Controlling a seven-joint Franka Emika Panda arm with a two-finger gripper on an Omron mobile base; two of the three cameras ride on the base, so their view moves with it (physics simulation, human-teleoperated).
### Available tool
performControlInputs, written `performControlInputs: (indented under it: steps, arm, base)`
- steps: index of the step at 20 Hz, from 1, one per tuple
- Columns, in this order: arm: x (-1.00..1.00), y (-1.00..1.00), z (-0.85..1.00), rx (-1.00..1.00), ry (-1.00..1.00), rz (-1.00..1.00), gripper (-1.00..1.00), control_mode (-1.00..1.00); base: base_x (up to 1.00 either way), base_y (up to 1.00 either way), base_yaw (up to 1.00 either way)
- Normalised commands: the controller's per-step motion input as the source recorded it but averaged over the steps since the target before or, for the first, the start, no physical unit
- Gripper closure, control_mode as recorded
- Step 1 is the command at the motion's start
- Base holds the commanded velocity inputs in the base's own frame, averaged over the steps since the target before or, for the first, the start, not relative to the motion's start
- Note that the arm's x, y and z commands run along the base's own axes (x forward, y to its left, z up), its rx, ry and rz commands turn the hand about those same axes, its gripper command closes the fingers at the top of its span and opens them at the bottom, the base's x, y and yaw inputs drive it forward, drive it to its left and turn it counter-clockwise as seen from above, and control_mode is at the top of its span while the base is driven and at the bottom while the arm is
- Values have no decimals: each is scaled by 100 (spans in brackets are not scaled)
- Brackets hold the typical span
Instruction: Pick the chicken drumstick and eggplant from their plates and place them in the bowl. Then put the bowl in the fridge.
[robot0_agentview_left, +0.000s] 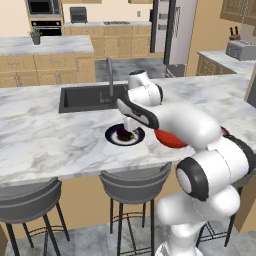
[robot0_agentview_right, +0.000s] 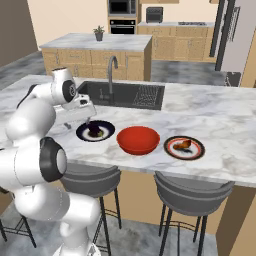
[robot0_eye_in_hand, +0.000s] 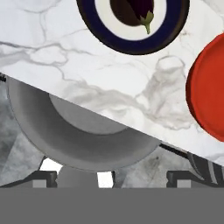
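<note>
Hovering high over the counter's front edge, short of the black-rimmed plate, the gripper is kept wide open and empty, ready for the eggplant. Beside that plate the bowl is set close, with the chicken drumstick beyond it.

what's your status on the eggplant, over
Gripper open, empty, not yet above black-rimmed plate. Eggplant on that plate, drumstick on its own, bowl between. Nothing in the way.
</note>
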Motion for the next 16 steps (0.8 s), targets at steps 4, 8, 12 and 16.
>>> performControlInputs:
  steps: [4,8,12,16]
  arm:
    - [38,-1,-28,3,-2,18,-100,-100]
    - [31,0,-32,5,-6,9,-100,-100]
    - [29,2,-28,3,-1,6,-100,-100]
    - [19,11,-25,3,0,0,-100,-100]
  base:
    - [0,0,0]
    - [0,0,0]
    - [0,0,0]
    - [0,0,0]
